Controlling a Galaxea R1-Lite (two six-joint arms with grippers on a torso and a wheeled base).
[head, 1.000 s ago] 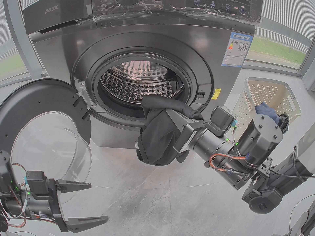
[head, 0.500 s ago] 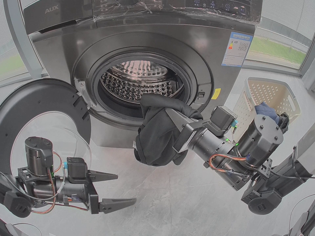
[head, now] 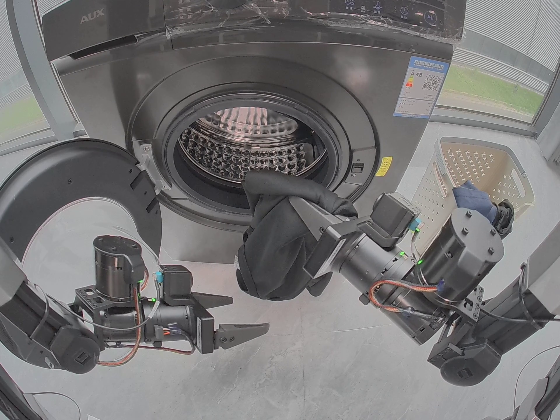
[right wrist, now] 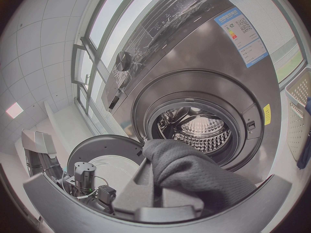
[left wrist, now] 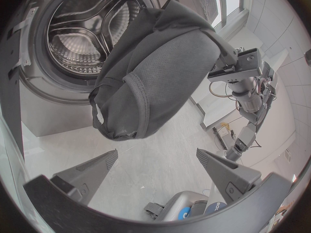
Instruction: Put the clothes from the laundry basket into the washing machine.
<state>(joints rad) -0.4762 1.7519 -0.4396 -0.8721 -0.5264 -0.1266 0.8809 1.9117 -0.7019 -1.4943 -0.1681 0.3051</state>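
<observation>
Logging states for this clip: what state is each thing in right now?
washing machine door, open, swung wide.
drum, no clothes visible inside.
black garment, hanging before the opening, not inside.
right gripper, shut on black garment.
left gripper, jaws open, empty.
laundry basket, holds blue cloth.

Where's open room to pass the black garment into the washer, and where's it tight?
The drum opening is free at its upper and left side, above the black garment. Bare floor lies under the garment, beside the left gripper. Tight: the opening's lower right, where the right gripper holds the garment.
</observation>
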